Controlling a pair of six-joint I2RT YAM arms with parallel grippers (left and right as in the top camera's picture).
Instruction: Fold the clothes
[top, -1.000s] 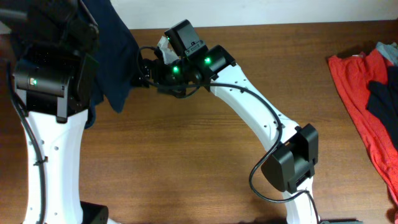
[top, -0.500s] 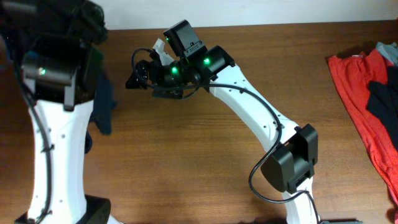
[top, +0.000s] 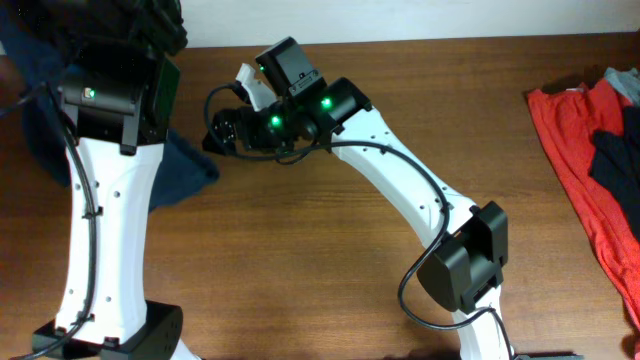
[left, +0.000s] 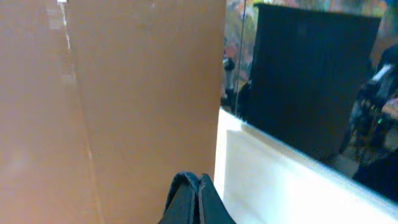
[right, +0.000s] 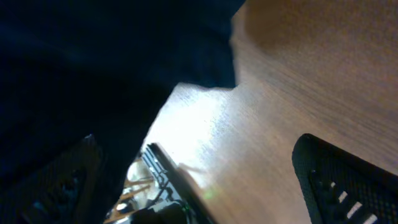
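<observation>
Spreading across the whole overhead view, the wooden counter has a red pile waiting at its far right edge, well apart from the work. The left arm stands tall at the left so that the dark garment hangs beside it. We judge this is meant to let the cloth open out for a first fold, and we cannot tell whether its hem touches the wood. The right arm reaches across toward that hanging cloth, likely to catch a second edge. The right tool is wide apart and grips nothing; one finger is bare over the counter and the other sits under the garment. The left tool points sideways with its fingers pressed together, and a dark fold at their tip looks to us like the garment pinched there
</observation>
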